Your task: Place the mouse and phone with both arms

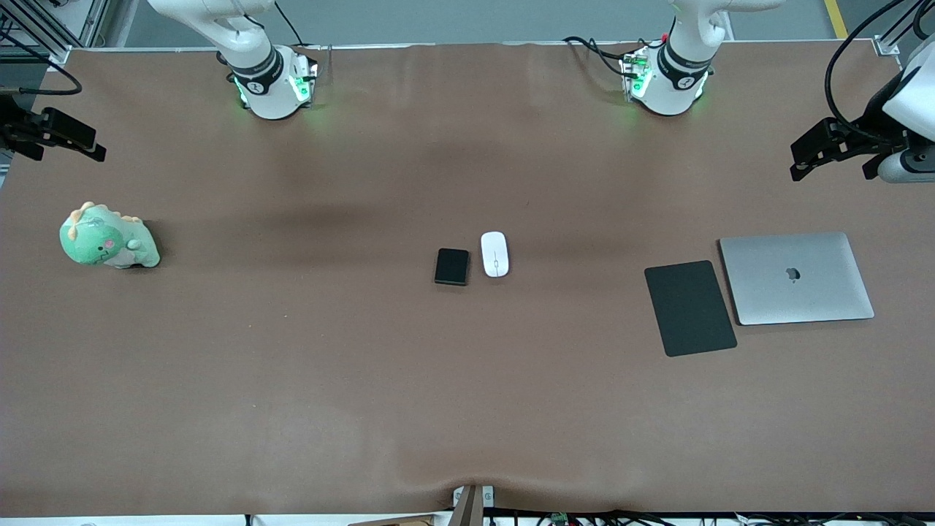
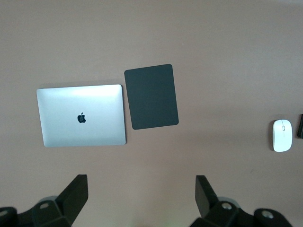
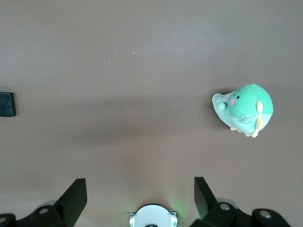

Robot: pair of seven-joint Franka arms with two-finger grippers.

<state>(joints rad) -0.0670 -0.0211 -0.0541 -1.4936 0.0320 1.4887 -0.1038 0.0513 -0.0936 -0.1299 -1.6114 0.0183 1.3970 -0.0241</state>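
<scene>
Front view: mouse (image 1: 494, 254) and phone (image 1: 452, 267) lie just beside each other mid-desk (image 1: 292, 380), well apart from every edge.
Left gripper (image 1: 833, 150): jaws spread, empty, over the left arm's end.
Right gripper (image 1: 55, 137): jaws spread, empty, over the right arm's end.

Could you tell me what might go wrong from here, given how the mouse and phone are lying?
The mouse and phone lie side by side, almost touching, mid-table, so the open left gripper and right gripper could crowd each other there. A finger lowered between them might nudge the neighbouring item. The glossy mouse may slip when pinched.
</scene>
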